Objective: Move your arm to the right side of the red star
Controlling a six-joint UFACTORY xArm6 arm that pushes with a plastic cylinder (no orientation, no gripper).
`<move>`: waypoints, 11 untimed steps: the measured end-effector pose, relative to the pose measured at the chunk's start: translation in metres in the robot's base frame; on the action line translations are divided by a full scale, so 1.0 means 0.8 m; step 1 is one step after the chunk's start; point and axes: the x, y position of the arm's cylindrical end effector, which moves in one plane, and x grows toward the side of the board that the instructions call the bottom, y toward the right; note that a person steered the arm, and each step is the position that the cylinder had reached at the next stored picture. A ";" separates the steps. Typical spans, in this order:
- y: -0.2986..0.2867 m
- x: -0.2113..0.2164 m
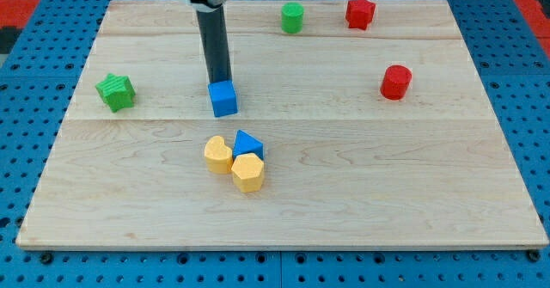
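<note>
The red star [360, 13] lies near the view's top right on the wooden board [344, 176]. My tip [220, 82] ends right behind the blue cube [223, 99], touching or nearly touching its top edge, at the left of centre. The tip is far to the left of the red star and lower in the view.
A green cylinder [292, 18] stands left of the red star. A red cylinder [396, 82] is at the right. A green star [115, 92] is at the left. A yellow heart [218, 154], a blue triangle [248, 144] and a yellow hexagon [247, 173] cluster below the cube.
</note>
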 end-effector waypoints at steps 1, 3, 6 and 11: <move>-0.004 0.054; -0.003 0.087; 0.203 -0.081; 0.255 -0.215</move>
